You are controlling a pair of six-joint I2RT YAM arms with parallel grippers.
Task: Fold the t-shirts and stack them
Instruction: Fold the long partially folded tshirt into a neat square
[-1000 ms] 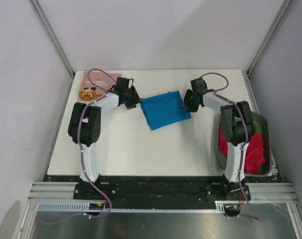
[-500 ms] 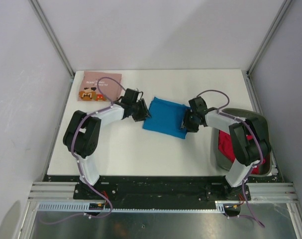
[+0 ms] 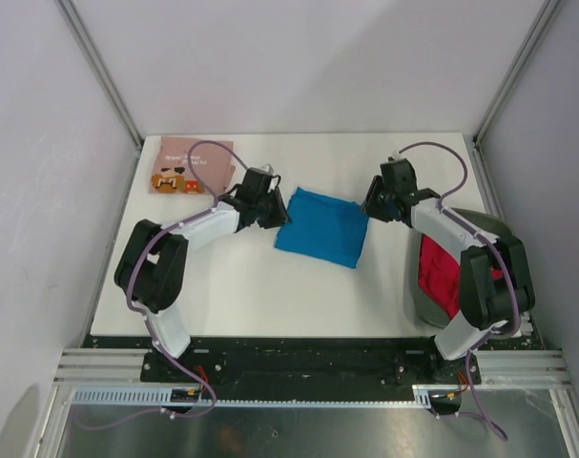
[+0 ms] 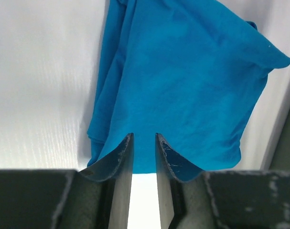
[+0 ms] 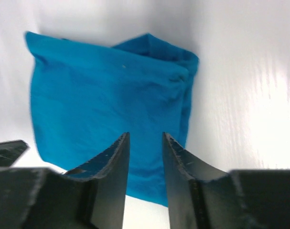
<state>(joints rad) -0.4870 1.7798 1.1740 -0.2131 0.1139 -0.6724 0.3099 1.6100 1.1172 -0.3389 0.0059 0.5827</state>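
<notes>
A bright blue t-shirt (image 3: 322, 227) lies folded into a rough square at the middle of the white table. My left gripper (image 3: 277, 212) hovers just off its left edge, open, nothing between its fingers. In the left wrist view the blue t-shirt (image 4: 192, 81) lies beyond the left gripper (image 4: 145, 135). My right gripper (image 3: 373, 204) stands open and empty off the shirt's far right corner. The right wrist view shows the blue t-shirt (image 5: 106, 95) past the right gripper (image 5: 146, 134). A folded pink printed t-shirt (image 3: 189, 164) lies at the back left. A red t-shirt (image 3: 440, 281) is bunched in the basket.
A dark grey basket (image 3: 489, 229) stands at the table's right edge, under the right arm. Grey walls with metal posts close in the table on the left, back and right. The table's front edge runs along the arm bases.
Both grippers carried the blue t-shirt slightly nearer, laid it flat and let go. They have since drawn back from its edges, and both pairs of jaws have narrowed.
</notes>
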